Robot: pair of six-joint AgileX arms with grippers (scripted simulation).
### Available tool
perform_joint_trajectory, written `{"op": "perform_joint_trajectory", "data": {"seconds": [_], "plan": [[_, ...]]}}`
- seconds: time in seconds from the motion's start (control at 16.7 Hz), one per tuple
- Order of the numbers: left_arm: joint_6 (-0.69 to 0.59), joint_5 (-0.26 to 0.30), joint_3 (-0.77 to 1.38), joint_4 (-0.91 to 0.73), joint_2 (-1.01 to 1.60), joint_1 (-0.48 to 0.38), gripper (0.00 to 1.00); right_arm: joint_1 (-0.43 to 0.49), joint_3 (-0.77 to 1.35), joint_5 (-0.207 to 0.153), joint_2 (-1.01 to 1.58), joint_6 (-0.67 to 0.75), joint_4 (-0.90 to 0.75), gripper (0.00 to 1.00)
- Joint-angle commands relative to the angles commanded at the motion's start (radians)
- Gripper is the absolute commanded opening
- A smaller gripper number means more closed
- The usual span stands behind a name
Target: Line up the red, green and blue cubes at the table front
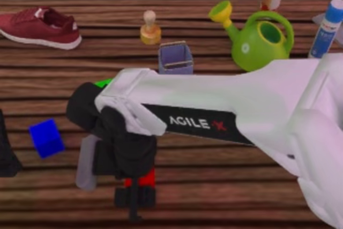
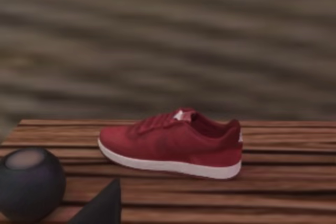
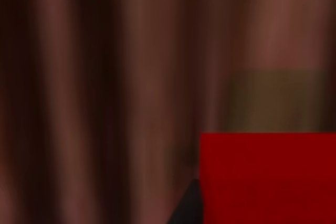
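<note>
the right pincer (image 1: 136,194) is low over the front of the tabletop (image 1: 225,186), clamped on the red cube (image 1: 150,177); blue cube (image 1: 46,138) lies left, green cube (image 1: 103,83) peeks behind the arm; left arm parked at the left edge

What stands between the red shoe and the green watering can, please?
In the top view, a small yellow peg figure, and the lilac cup slightly nearer the front.
</note>
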Motion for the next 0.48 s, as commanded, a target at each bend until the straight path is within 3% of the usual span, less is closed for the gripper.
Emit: {"op": "perform_joint_trajectory", "data": {"seconds": [0.06,0.48], "plan": [[0.000,0.000,0.000,0.000,0.000,0.000,1.00,0.000,0.000,0.000,0.000,0.000,0.000,0.00],[0.000,0.000,0.000,0.000,0.000,0.000,1.00,0.000,0.000,0.000,0.000,0.000,0.000,0.53]]}}
